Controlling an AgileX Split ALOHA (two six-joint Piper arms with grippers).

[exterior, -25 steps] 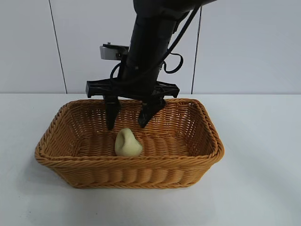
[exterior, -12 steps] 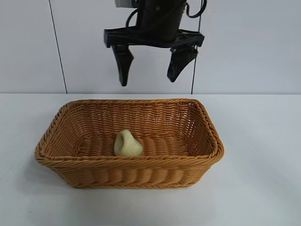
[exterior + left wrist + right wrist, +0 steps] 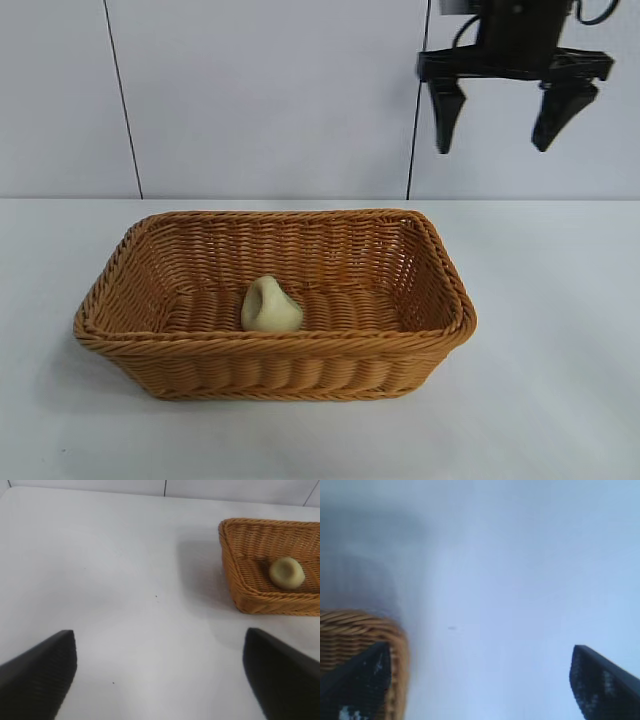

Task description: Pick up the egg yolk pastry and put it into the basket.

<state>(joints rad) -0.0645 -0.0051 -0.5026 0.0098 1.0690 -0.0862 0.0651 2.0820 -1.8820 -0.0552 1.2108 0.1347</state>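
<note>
Two dark fingers of the right pincer [image 3: 497, 122] hang spread wide and empty, high above the white desk [image 3: 560, 330] beside the basket [image 3: 275, 370]. Inside it lies the egg yolk pastry [image 3: 270, 306]. Off aside, the left pincer [image 3: 160, 675] gapes, empty too.

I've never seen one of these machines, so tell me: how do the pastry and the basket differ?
The pastry is a small, smooth, pale yellow lump; the basket is large, woven and golden-brown. The pastry is rounded with a dent; the basket is rectangular with sloping sides. The pastry lies inside; the basket stands on the table. Neither is touched: the right gripper hangs open, above and to the side.
</note>
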